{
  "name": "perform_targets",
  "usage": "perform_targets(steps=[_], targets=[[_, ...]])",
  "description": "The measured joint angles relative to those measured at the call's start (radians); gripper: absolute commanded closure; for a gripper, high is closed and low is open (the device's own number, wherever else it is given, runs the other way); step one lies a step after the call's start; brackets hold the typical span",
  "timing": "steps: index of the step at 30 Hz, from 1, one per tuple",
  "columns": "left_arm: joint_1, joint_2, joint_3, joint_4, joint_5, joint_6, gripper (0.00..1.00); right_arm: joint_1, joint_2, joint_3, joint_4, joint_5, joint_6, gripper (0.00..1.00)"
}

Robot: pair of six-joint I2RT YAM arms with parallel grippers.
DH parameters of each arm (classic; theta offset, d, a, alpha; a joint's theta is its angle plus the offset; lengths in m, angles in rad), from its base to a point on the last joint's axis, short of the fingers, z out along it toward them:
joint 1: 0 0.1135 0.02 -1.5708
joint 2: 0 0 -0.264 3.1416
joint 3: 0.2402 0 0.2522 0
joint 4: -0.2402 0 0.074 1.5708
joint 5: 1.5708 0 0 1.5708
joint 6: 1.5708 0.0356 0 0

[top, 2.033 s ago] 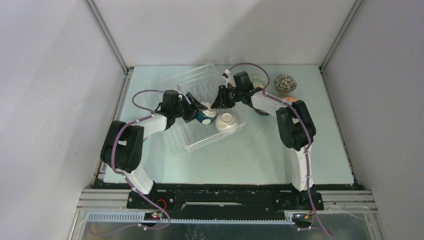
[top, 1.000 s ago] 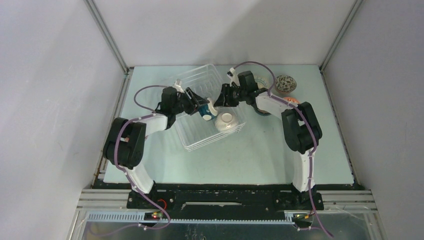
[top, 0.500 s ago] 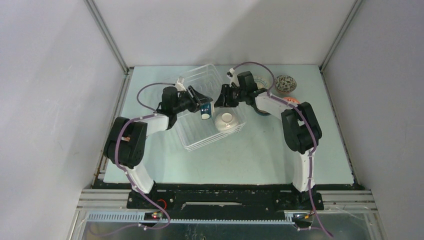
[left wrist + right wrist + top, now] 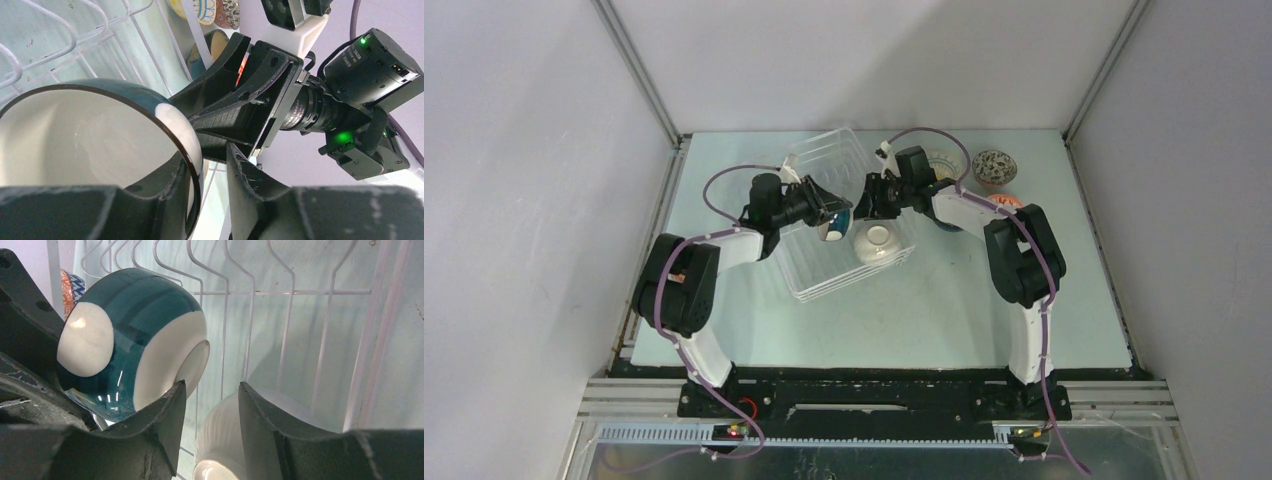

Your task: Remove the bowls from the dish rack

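Observation:
The white wire dish rack (image 4: 819,270) sits mid-table. My left gripper (image 4: 824,212) is shut on the rim of a dark teal bowl (image 4: 834,224) and holds it tilted on its side above the rack. In the left wrist view one finger is inside the bowl (image 4: 100,135) and the gripper (image 4: 205,160) straddles its rim. My right gripper (image 4: 864,203) is open and empty, just right of the teal bowl (image 4: 125,335); in its own view the gripper (image 4: 211,387) hangs over a plain white bowl (image 4: 225,440). That white bowl (image 4: 876,240) lies upside down in the rack.
A speckled bowl (image 4: 994,166), a pale patterned bowl (image 4: 939,160) and a red bowl (image 4: 1006,201) stand on the table at the back right, behind the right arm. The rack's tines (image 4: 250,315) rise close behind the right fingers.
The left gripper has lifted the teal bowl off the rack floor, tipped it onto its side and carried it slightly farther back. The right gripper has stayed nearly still beside it.

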Motion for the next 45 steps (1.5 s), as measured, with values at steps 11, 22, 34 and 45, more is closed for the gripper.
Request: perform_targets(steps=[11,22,34,45], targets=[[0.0,-0.005,0.0,-0.03,0.004,0.014,0.84,0.0,0.0,-0.01,0.01,0.0,0.001,0.49],[-0.006,-0.149,0.002,-0.235,-0.016,0.128,1.0,0.003,-0.078,-0.11,0.06,0.041,0.001,0.47],[-0.003,-0.51,0.164,-0.814,-0.329,0.432,1.0,0.01,-0.269,-0.215,0.07,0.177,-0.019,0.46],[0.035,-0.885,0.061,-1.081,-0.863,0.401,1.0,0.047,-0.314,-0.263,0.102,0.278,-0.045,0.46]])
